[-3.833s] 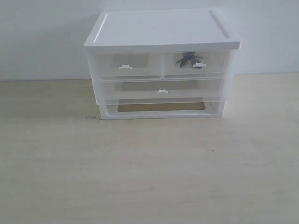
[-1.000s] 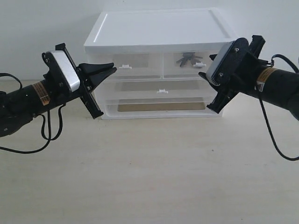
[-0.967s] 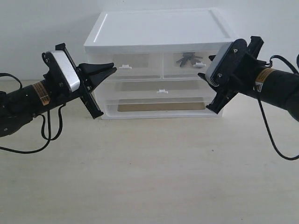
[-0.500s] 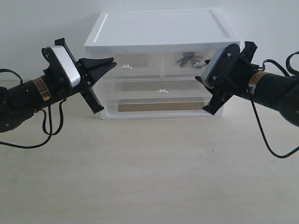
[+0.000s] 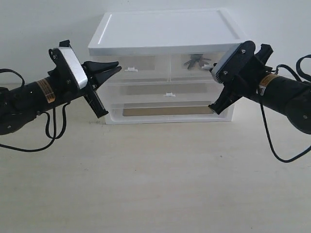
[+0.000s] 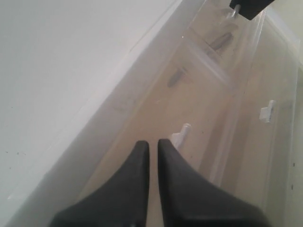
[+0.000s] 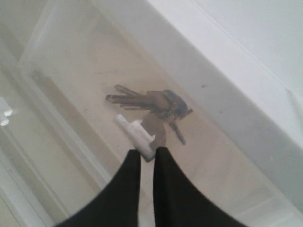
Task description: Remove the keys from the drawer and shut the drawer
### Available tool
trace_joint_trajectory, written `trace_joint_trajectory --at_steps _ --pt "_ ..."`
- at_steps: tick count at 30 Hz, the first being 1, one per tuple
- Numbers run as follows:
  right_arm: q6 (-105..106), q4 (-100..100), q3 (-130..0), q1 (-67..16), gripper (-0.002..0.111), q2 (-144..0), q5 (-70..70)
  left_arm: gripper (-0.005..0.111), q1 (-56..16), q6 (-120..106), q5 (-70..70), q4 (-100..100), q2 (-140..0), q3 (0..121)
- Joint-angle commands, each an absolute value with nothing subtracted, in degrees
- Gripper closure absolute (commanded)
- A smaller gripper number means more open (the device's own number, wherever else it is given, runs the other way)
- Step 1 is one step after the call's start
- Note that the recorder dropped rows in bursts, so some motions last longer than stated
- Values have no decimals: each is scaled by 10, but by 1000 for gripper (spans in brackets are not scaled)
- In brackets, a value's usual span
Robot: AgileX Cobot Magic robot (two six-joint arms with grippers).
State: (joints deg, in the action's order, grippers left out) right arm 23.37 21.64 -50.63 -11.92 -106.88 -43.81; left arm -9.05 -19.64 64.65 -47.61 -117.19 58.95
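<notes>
Exterior view: white-topped drawer unit (image 5: pixel 167 31) on a pale wooden table (image 5: pixel 155 184), front facing the camera. Drawer (image 5: pixel 189 74) sits at the unit's upper right, shut flush with its neighbour, the left small drawer (image 5: pixel 146 74). Wide drawer (image 5: pixel 146 91) lies beneath both, also shut.

Keys (image 5: pixel 196 59) are inside the drawer, lying flat on its floor. They show through the translucent front, just behind the white tab handle (image 5: pixel 208 66). Right wrist view gives the better look: the bunch's long axis runs roughly along the drawer's front wall. Dark round fob (image 7: pixel 171 102) lies toward the unit's outer right side. Blades (image 7: pixel 120 98) fan out and point toward the divider at the middle of the unit. One shorter piece sticks out toward the outer right side. Colours not readable through the plastic.

Right gripper (image 7: pixel 147 153) comes in from the right at drawer height, fingers drawn almost together with only a slit between them. Tips sit right at the near end of the tab handle; whether they pinch it or merely touch it, cannot tell.

Left gripper (image 6: pixel 152 144) is at the unit's upper left corner, pointed along the front of the left small drawer. Fingers likewise closed to a thin slit, nothing between them. Tips are just beside that drawer's small tab (image 6: pixel 181 134); contact unclear.
</notes>
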Motion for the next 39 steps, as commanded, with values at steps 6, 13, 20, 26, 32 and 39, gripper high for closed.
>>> trace_joint_trajectory --at_steps 6,13,20,26,32,39 --pt "228 186 -516 -113 108 -1057 -414 102 -94 -197 644 -469 -1174 593" --pt "155 190 -516 -113 108 -1019 -357 102 -94 -197 637 -470 -1174 593" --pt "-70 235 -516 -119 108 -1010 -355 102 -94 -197 629 -470 -1174 593" --pt "-317 338 -516 -119 91 -965 -339 102 -94 -197 629 -470 -1174 593" --pt "-566 389 -517 -119 61 -963 -280 102 -94 -179 629 -470 -1174 593" --pt "-665 398 -567 -119 69 -993 -280 102 -94 -176 629 -473 -1174 593"
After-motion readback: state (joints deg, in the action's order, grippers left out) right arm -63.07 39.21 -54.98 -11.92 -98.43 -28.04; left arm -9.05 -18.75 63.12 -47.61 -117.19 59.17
